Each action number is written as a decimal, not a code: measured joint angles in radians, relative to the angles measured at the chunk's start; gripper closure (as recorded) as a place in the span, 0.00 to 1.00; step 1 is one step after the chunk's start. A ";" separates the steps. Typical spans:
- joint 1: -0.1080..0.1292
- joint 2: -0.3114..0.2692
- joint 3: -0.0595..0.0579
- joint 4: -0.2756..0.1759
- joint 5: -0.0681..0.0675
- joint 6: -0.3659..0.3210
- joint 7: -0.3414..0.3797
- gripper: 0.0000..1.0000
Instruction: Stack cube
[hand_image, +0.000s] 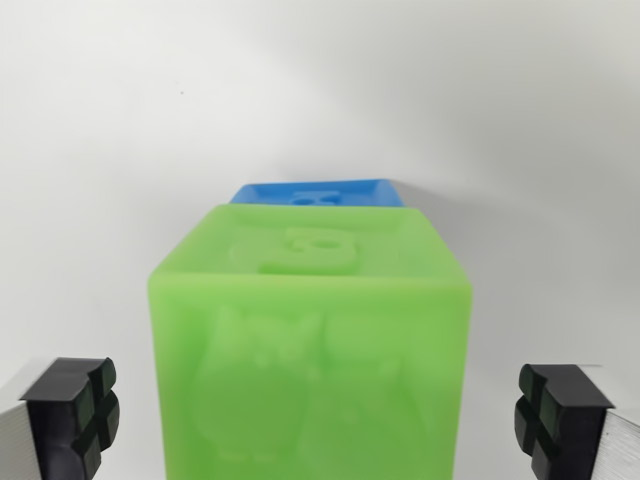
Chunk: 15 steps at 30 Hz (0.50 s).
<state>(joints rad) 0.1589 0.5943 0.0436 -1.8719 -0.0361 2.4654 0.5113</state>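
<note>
Surface: a plain white table fills the wrist view, bare apart from the two cubes; nothing else lies around them.
Green cube: the green cube sits in the middle of the view, close to the camera, with a moulded figure on its near face and a raised mark on one side.
Blue cube: the blue cube shows only as a thin strip of its side, mostly hidden by the green one; whether the two touch cannot be told.
Gripper: the gripper is spread wide and empty, one black pad at the wrist view's left and the other at its right, each clear of the green cube's sides.
Step in hand: by my reading, backing away after releasing the green cube on the blue one.
Next move: likely draw back farther from the green cube, keeping the gripper open.
In the way: nothing.
</note>
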 joint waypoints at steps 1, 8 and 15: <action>0.000 -0.006 0.000 -0.001 0.000 -0.005 0.000 0.00; 0.000 -0.047 0.001 -0.004 0.002 -0.042 0.000 0.00; -0.001 -0.092 0.002 -0.004 0.004 -0.086 -0.001 0.00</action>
<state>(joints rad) 0.1582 0.5023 0.0456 -1.8757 -0.0323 2.3794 0.5099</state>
